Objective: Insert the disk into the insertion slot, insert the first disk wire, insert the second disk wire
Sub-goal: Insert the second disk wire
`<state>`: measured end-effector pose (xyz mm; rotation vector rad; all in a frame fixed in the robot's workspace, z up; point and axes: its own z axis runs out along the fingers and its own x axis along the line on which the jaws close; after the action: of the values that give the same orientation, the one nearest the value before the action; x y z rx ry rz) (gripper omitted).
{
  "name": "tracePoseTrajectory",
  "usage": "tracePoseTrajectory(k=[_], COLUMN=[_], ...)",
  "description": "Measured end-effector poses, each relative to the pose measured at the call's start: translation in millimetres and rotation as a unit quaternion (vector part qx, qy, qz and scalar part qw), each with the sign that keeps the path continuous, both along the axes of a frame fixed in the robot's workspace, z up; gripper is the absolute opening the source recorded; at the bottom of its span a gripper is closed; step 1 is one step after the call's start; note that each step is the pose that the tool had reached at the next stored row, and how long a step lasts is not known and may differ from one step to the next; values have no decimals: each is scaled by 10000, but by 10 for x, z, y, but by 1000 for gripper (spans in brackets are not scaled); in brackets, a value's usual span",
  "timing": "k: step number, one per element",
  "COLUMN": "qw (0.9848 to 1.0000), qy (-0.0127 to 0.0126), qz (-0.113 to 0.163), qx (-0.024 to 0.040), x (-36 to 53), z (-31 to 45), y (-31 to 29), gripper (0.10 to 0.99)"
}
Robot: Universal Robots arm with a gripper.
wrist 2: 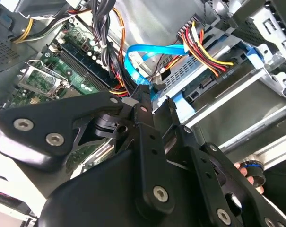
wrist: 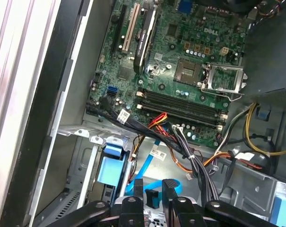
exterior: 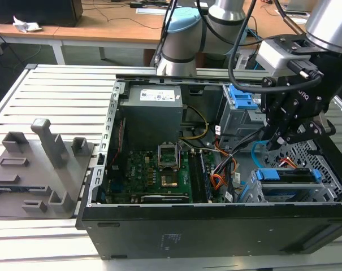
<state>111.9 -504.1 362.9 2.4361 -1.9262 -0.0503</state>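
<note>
The disk (exterior: 288, 175), silver in a bright blue carrier, lies in the insertion slot (exterior: 324, 151), a perforated metal cage at the exterior view's right. In the second wrist view a black plug with red and yellow wires (wrist 2: 224, 71) sits against the disk's (wrist 2: 190, 78) edge. My gripper (exterior: 275, 141) hangs just above the cage, part open around the end of a blue flat wire (exterior: 254, 150). In both wrist views the wire's plug (wrist: 152, 197) sits between the fingertips (wrist: 138, 188), and the blue wire (wrist 2: 133, 52) loops away from the gripper (wrist 2: 158, 99).
The open computer case holds a motherboard (exterior: 154, 169), a grey power supply (exterior: 154, 110) and a grey metal box with a blue latch (exterior: 241, 104). Cable bundles (exterior: 221, 169) cross beside the cage. A grey fixture (exterior: 40, 164) lies on the slatted table at the exterior view's left.
</note>
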Motion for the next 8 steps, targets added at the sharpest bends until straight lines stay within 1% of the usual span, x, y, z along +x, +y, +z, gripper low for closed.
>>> tracePoseTrajectory(k=[1,4,6,8], qw=[10000,10000,10000,10000], qy=[0,0,0,0], qz=[22,38,38,38], qx=[-6,-13,-13,-13], x=[-1,-3,-3,-4], z=[-24,-32,-32,-32], y=[1,1,1,1], gripper=[302,290,165,165])
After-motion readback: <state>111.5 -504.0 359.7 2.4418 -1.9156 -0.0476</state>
